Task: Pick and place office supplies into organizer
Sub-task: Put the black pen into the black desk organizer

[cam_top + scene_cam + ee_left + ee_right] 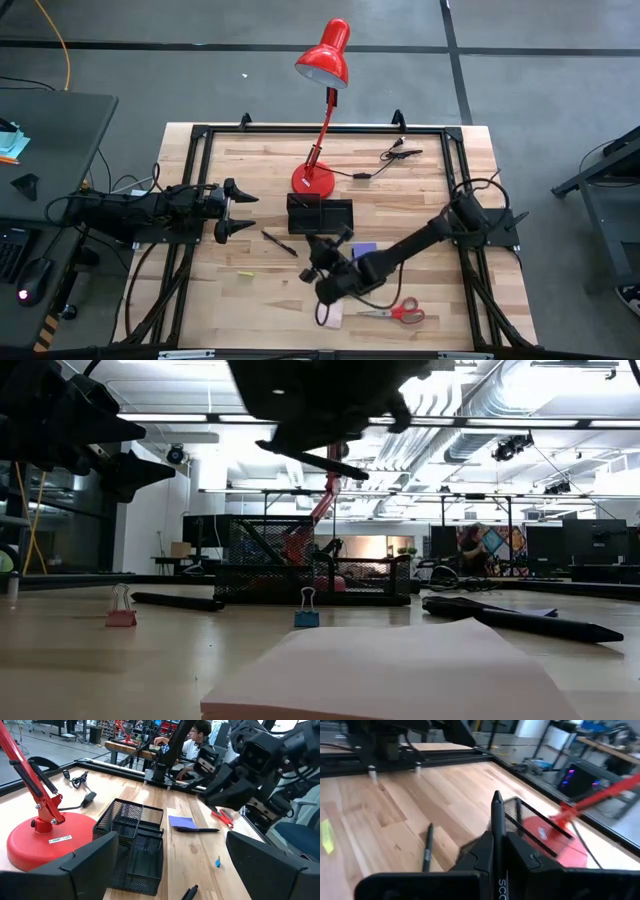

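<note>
My right gripper (pixel 322 264) hovers just in front of the black mesh organizer (pixel 320 213), shut on a thin black pen (pixel 496 815). The organizer stands on the table beside the red lamp base (pixel 313 180). A second pen (pixel 278 243) lies flat to the organizer's left. The purple pad (pixel 365 250) lies by the right arm, with another pen (pixel 200 830) lying on it. The pink pad (pixel 330 315) and red-handled scissors (pixel 400 312) lie near the near edge. My left gripper (pixel 245 212) waits open at the table's left side. My right gripper pinches the black pen between its two fingers (pixel 520 855). The pen's free end (pixel 496 800) sticks out forward past the fingertips, along them. In the low view the pen (pixel 310 460) hangs lifted clear of the table, slightly slanted, under the gripper.
A red desk lamp (pixel 325 60) rises behind the organizer, with its black cable (pixel 395 155) toward the far edge. Pink (pixel 121 615) and blue (pixel 306 618) binder clips and a small yellow scrap (pixel 245 273) lie on the wood. A person (pixel 195 735) sits beyond the table.
</note>
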Robot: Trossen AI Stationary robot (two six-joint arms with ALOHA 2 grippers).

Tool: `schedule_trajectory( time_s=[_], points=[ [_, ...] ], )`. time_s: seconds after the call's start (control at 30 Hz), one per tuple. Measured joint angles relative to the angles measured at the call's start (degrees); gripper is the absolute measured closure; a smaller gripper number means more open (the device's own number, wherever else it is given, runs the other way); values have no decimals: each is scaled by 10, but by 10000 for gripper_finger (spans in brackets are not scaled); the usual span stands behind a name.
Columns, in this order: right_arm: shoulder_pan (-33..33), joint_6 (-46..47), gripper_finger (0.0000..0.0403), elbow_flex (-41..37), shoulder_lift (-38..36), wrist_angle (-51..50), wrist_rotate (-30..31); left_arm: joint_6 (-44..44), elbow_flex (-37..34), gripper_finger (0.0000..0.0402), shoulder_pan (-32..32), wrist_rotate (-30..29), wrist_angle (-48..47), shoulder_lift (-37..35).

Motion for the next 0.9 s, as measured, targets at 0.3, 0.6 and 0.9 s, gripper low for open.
schedule_trajectory(
  time_s=[0.3,0.6,0.9],
  points=[
    [-63,-190,387,0,0,165,-126,0,0,43,0,0,0,0],
    [-119,-256,386,-1,0,216,-231,0,0,43,0,0,0,0],
    [-143,-351,387,-22,-2,389,-332,0,0,43,0,0,0,0]
  ],
)
